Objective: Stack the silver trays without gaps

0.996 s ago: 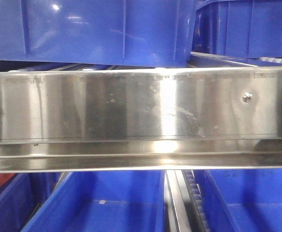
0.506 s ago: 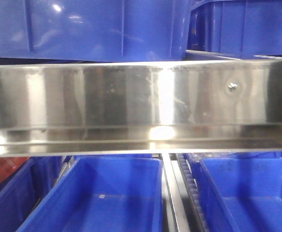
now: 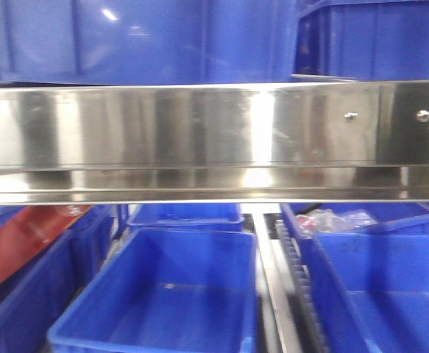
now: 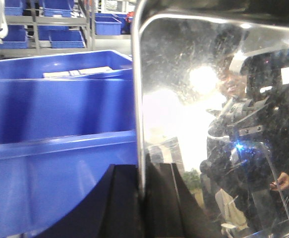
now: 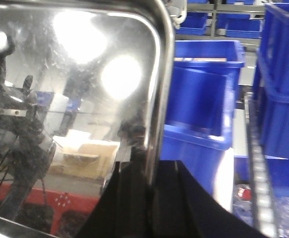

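In the left wrist view a silver tray [image 4: 208, 99] stands on edge and fills the right half, its mirror base reflecting a person. My left gripper [image 4: 142, 198] is shut on its left rim, one black finger [image 4: 122, 203] on each side. The right wrist view shows a silver tray [image 5: 75, 99] filling the left half. My right gripper [image 5: 151, 198] is shut on that tray's right rim, with a black finger [image 5: 184, 203] outside it. Whether both hold the same tray I cannot tell. Neither tray nor gripper appears in the front view.
A long steel rail [image 3: 199, 140] with two screws crosses the front view. Blue bins [image 3: 170, 294] sit below and above it, with a red panel [image 3: 30, 243] at lower left. Blue bins [image 4: 60, 124] [image 5: 203, 99] stand beside each tray; a roller track [image 5: 256, 163] runs at right.
In the front view the steel rail has shifted up and left. A second screw and more of the lower blue bins have come into sight.
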Robot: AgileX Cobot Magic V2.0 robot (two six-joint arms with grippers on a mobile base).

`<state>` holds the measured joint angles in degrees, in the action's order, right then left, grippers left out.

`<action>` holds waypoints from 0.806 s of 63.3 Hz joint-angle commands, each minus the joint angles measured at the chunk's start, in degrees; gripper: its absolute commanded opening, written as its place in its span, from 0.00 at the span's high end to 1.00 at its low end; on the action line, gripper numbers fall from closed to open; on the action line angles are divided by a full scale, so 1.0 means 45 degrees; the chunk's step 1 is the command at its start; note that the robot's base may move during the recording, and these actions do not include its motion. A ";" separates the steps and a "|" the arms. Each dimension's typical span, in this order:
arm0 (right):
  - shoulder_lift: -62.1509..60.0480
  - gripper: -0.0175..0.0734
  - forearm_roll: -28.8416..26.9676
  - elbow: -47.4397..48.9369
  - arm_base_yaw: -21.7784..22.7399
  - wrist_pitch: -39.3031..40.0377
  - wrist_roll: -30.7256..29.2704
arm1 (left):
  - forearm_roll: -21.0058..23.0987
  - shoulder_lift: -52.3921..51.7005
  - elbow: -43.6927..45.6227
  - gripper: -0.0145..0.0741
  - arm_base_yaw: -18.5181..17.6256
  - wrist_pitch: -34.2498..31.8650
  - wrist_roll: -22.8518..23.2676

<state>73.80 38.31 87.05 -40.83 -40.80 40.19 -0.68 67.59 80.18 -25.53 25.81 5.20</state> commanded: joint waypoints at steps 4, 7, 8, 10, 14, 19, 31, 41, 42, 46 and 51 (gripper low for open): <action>0.0039 0.88 -0.0136 0.0083 -0.0105 0.1456 -0.0182 | 0.0647 -0.0106 0.0165 0.86 -0.0175 -0.0723 -0.0016; 0.0039 0.88 -0.0136 0.0083 -0.0105 0.1456 -0.0182 | 0.0647 -0.0106 0.0165 0.86 -0.0175 -0.0723 -0.0016; 0.0039 0.88 -0.0136 0.0083 -0.0105 0.1456 -0.0182 | 0.0647 -0.0106 0.0165 0.86 -0.0175 -0.0723 -0.0016; 0.0039 0.88 -0.0136 0.0083 -0.0105 0.1456 -0.0182 | 0.0647 -0.0106 0.0165 0.86 -0.0175 -0.0723 -0.0016; 0.0039 0.88 -0.0136 0.0083 -0.0105 0.1456 -0.0182 | 0.0647 -0.0106 0.0165 0.86 -0.0175 -0.0723 -0.0016; 0.0039 0.88 -0.0136 0.0083 -0.0105 0.1456 -0.0182 | 0.0647 -0.0106 0.0165 0.86 -0.0175 -0.0723 -0.0016; 0.0039 0.88 -0.0136 0.0083 -0.0105 0.1456 -0.0182 | 0.0647 -0.0106 0.0165 0.86 -0.0175 -0.0723 -0.0016; 0.0039 0.88 -0.0136 0.0083 -0.0105 0.1456 -0.0182 | 0.0647 -0.0106 0.0165 0.86 -0.0175 -0.0723 -0.0016; 0.0039 0.88 -0.0136 0.0083 -0.0105 0.1456 -0.0182 | 0.0647 -0.0106 0.0165 0.86 -0.0175 -0.0723 -0.0016; 0.0039 0.88 -0.0136 0.0083 -0.0105 0.1456 -0.0182 | 0.0647 -0.0106 0.0165 0.86 -0.0175 -0.0723 -0.0016; 0.0039 0.88 -0.0136 0.0083 -0.0105 0.1456 -0.0182 | 0.0647 -0.0106 0.0165 0.86 -0.0175 -0.0723 -0.0016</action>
<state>73.80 38.41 87.05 -40.83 -40.46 40.19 -0.68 67.59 80.18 -25.53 25.46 5.20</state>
